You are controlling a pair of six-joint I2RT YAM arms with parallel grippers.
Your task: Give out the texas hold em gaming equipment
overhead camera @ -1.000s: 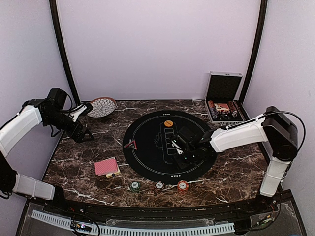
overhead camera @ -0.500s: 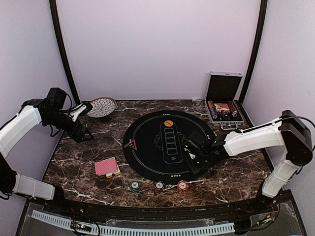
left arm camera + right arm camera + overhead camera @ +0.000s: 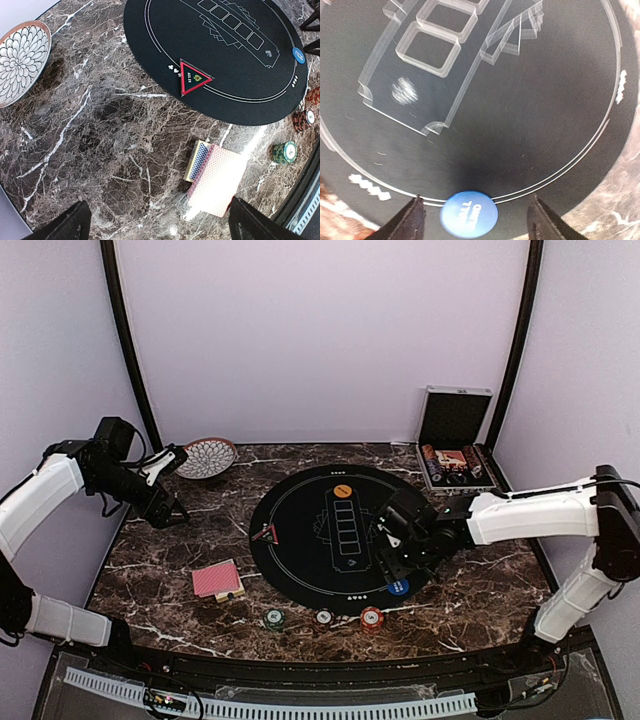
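A blue poker chip [image 3: 469,214] lies flat on the near right rim of the black round mat [image 3: 300,565], also visible as the blue chip [image 3: 398,587] from above. My right gripper [image 3: 476,220] hovers over it, open, both fingers standing clear of the chip's sides. A red-backed card deck [image 3: 220,182] rests on the marble, partly over a blue-backed deck [image 3: 199,160]. My left gripper [image 3: 159,215] hangs wide open and empty high above the marble at the left. An orange chip [image 3: 343,491] sits on the mat's far side.
Three chip stacks line the front: green [image 3: 273,618], black [image 3: 324,617], red-orange [image 3: 371,618]. A red triangular marker [image 3: 195,77] lies on the mat's left edge. The patterned bowl [image 3: 207,456] stands back left, and the open silver case [image 3: 455,445] back right.
My right gripper moved from the mat's centre to its near right rim and opened, leaving the blue chip lying there. The left arm stayed still.
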